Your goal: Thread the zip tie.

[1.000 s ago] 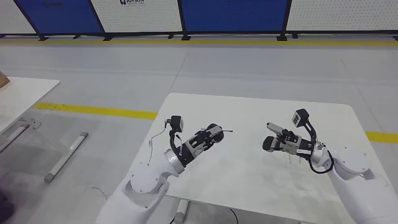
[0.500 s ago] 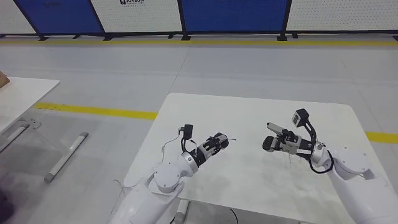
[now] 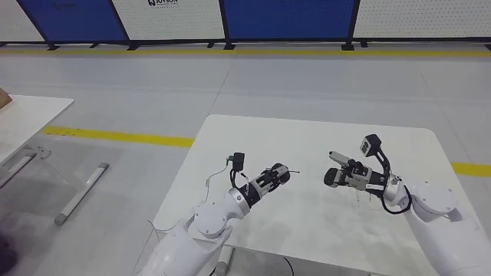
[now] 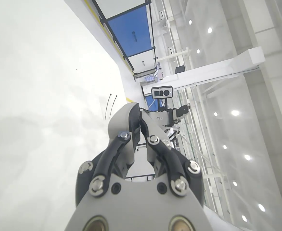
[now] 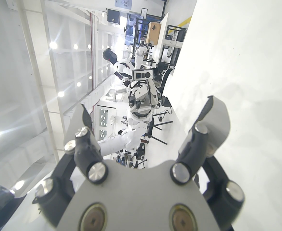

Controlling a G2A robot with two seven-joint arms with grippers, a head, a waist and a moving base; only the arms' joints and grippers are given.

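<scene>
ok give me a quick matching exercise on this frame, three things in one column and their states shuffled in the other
Things:
1. left end effector
2. right end effector
3. loose zip ties

States:
a. lying side by side on the table
b. open, holding nothing
c. shut on a zip tie

Pairs: 1-c, 2-b, 3-a
</scene>
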